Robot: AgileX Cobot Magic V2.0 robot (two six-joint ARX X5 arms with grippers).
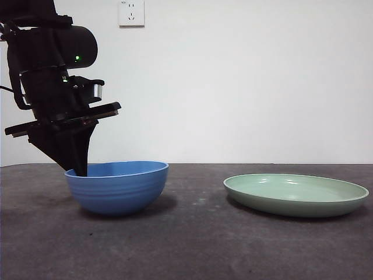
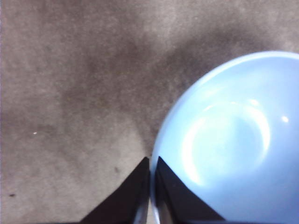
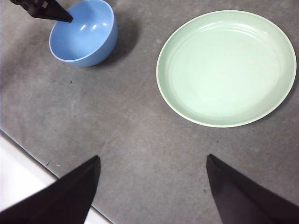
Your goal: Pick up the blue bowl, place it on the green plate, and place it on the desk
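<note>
Left gripper (image 1: 78, 169) pinching bowl (image 1: 118, 186) rim; lift not yet begun.
Jaws nearly shut across the rim, one inside, one outside, apparently to hold the thin wall. Bowl sits on the counter (image 1: 192, 245), well apart from the plate (image 1: 296, 195), which is empty. Right gripper (image 3: 152, 186) waits high over the counter near the plate, jaws wide open, holding nothing.

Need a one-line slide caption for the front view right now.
Left gripper pinches the blue bowl rim on the desk; green plate sits empty beside it.
</note>
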